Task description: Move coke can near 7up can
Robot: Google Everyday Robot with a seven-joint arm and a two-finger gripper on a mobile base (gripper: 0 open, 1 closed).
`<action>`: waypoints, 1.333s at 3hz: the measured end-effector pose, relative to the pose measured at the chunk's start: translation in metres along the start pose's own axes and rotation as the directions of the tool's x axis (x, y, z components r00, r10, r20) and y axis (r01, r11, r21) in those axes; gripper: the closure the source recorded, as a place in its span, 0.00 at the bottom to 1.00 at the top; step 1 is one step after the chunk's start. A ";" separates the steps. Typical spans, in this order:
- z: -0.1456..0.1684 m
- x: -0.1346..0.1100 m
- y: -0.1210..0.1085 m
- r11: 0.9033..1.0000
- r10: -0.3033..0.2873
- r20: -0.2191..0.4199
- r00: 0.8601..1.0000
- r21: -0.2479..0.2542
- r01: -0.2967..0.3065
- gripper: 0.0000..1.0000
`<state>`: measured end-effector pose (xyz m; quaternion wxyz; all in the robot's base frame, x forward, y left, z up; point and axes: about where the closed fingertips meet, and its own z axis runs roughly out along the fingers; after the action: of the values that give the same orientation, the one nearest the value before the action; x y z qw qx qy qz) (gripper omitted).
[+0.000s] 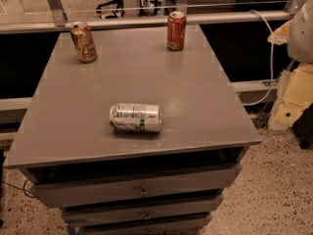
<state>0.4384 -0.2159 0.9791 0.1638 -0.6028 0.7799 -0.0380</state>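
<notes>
Camera view: a gray cabinet point(200, 106) bears three cans. The coke can point(176, 31) stands upright at the far edge, right of the middle. A gold can point(84, 42) stands upright at the far left corner. The 7up can point(135, 117) lies on its side near the front, well apart from both. What the cans hold cannot be told. Drawers point(142, 192) stack below the top. The gripper point(296, 94) hangs off the cabinet's right side, touching nothing on it; it is wide open.
</notes>
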 end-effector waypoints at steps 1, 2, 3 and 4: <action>0.000 0.000 0.000 1.000 0.000 0.000 1.000 0.000 0.000 0.00; 0.011 0.001 -0.019 1.000 0.013 0.069 0.998 0.025 -0.015 0.00; 0.036 0.006 -0.063 0.995 0.060 0.207 0.977 0.067 -0.076 0.00; 0.063 -0.003 -0.118 0.986 0.080 0.344 0.936 0.111 -0.125 0.00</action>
<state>0.5674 -0.2362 0.9508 0.3364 -0.5469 0.7663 0.0236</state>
